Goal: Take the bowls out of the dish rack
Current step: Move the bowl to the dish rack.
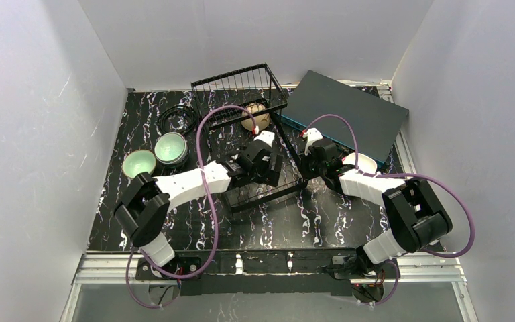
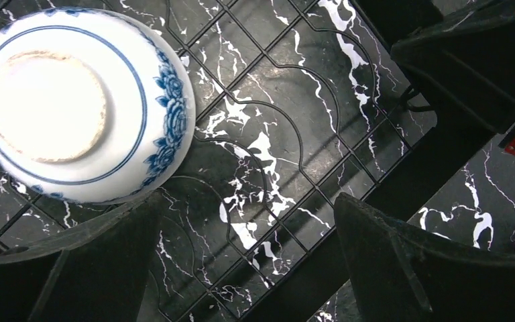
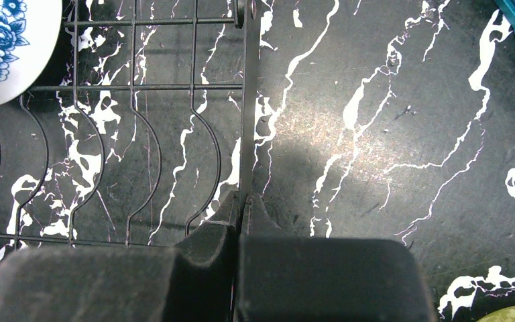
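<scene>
The black wire dish rack [image 1: 241,100] stands mid-table with its raised basket at the back. A beige bowl [image 1: 256,117] sits inside it. A blue-and-white bowl [image 2: 74,100] lies upside down on the rack floor [image 2: 288,127]; its edge also shows in the right wrist view [image 3: 3,47]. My left gripper [image 2: 247,201] hangs open above the rack floor just beside that bowl, with nothing between its fingers. My right gripper [image 3: 243,201] is shut on the rack's side rim wire [image 3: 248,100].
Two pale green bowls [image 1: 139,163] [image 1: 172,147] stand on the table at the left, near a black cable coil [image 1: 178,117]. A flat dark teal box [image 1: 349,114] lies at the back right, with a pale bowl [image 1: 361,161] beside the right arm.
</scene>
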Robot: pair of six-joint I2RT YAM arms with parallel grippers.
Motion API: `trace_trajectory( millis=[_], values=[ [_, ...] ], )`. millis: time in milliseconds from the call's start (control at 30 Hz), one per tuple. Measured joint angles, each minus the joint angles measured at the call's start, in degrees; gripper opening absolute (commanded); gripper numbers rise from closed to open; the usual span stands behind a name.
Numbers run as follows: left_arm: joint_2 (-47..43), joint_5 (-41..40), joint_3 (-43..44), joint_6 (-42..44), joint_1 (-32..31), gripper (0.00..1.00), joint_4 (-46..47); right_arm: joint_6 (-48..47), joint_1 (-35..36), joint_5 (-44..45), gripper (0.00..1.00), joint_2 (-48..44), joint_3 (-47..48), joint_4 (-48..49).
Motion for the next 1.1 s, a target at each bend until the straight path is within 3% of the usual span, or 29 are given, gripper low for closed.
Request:
trace_trajectory(
  millis=[400,633,1100],
  values=[
    [-8.9,-9.0,-9.0,1.2,3.9,0.98,15.6,0.3,0.0,0.0,0.01,0.5,0.0,1.2],
    [-6.4,-12.3,-10.6,3.8,6.8,0.98,24.6,0.4,0.0,-0.1,0.01,0.5,0.0,1.2],
    [1.1,-11.7,-11.4,2.8,7.4,0.96,30.9,0.7,0.0,0.0,0.01,0.5,-0.1,1.4]
  ],
)
